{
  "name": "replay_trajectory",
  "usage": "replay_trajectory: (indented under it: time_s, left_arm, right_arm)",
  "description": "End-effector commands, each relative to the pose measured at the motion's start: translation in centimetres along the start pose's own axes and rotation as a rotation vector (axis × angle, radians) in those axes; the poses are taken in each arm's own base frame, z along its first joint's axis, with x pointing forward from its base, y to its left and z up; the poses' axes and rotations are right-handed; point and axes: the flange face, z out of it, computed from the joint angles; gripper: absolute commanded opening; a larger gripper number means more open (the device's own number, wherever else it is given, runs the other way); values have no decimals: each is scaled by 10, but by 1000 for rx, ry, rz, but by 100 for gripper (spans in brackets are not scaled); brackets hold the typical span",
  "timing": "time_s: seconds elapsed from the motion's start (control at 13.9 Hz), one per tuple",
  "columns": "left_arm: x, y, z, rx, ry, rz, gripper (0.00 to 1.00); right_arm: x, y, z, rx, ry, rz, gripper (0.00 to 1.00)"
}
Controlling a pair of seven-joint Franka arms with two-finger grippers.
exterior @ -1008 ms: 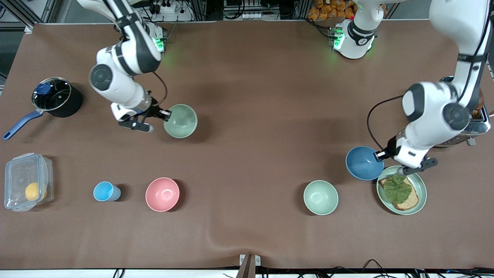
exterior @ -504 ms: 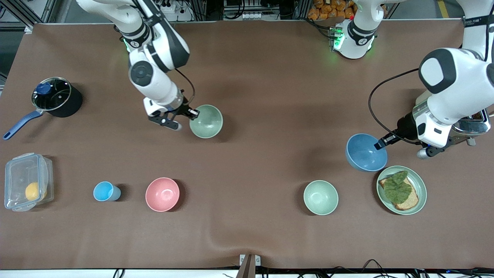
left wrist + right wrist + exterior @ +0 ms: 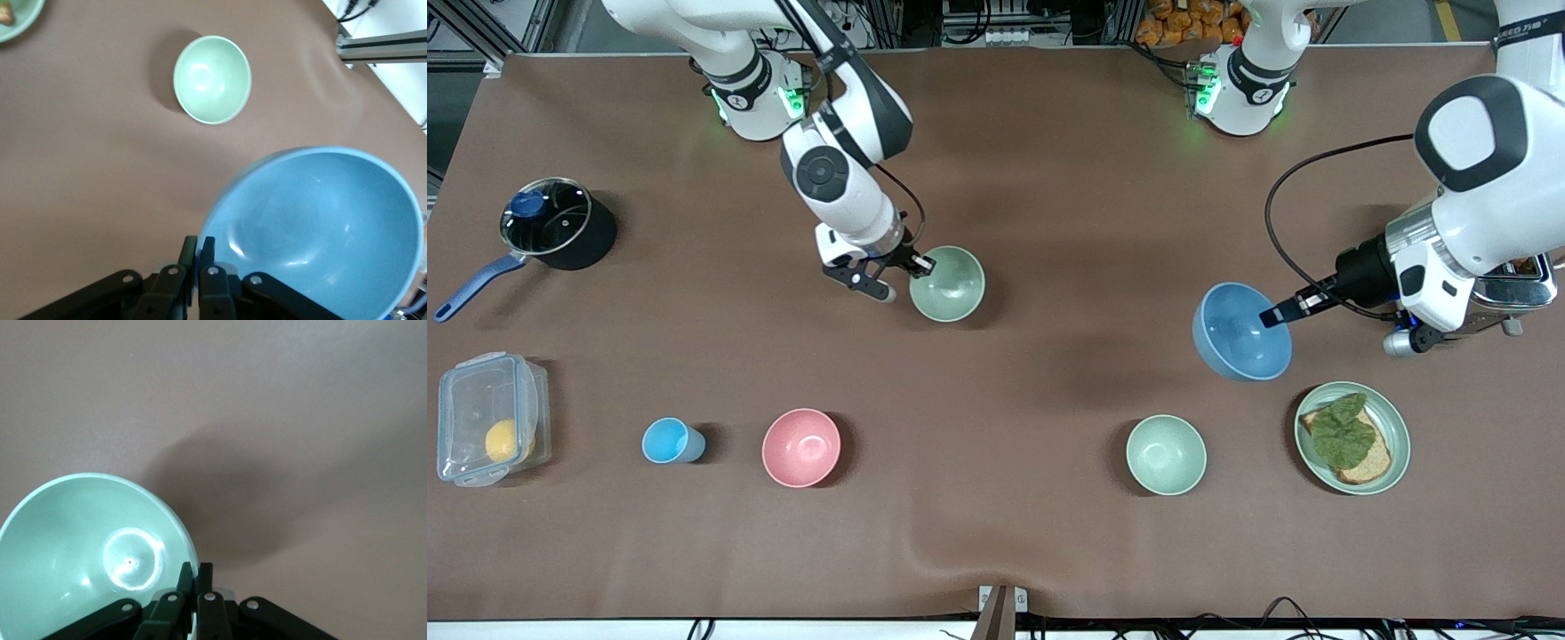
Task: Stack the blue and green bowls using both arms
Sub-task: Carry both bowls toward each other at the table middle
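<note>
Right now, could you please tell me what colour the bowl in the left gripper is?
Blue; the bowl shows best in the left wrist view.

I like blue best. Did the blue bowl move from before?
Yes. The blue bowl, pinched in the left gripper, has drifted away from the green plate, toward the right arm's end.

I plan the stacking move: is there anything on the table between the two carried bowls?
Nothing visible. Between the blue bowl and the green bowl, each held in a shut claw, only bare table shows.
</note>
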Motion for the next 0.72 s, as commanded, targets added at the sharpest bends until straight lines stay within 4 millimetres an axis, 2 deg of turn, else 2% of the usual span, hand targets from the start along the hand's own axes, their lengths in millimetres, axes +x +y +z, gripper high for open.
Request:
replay_trajectory:
  time_s: [0.0, 0.22, 0.36, 0.43, 0.5, 0.58, 0.65]
  left_arm:
    - [-10, 16, -12, -72, -49, -38, 0]
    - [-17, 35, -25, -102, -73, -80, 0]
    - [-26, 47, -15, -96, -93, -82, 0]
    - [-32, 53, -6, -84, -107, -72, 0]
    - [-39, 59, 3, -72, -122, -58, 0]
    - [-43, 62, 19, -53, -148, -54, 0]
    - [-47, 66, 35, -20, -162, -35, 0]
  right_arm:
    - [-14, -16, 26, 0, 8, 22, 0]
    - [-20, -23, 42, 5, 12, 39, 0]
    - [-19, -26, 41, 10, 13, 57, 0]
    - [-18, -28, 43, 10, 12, 86, 32]
    - [-17, -31, 44, 15, 12, 108, 92]
    - [-16, -33, 42, 18, 13, 132, 99]
    - [-15, -33, 42, 20, 14, 135, 100]
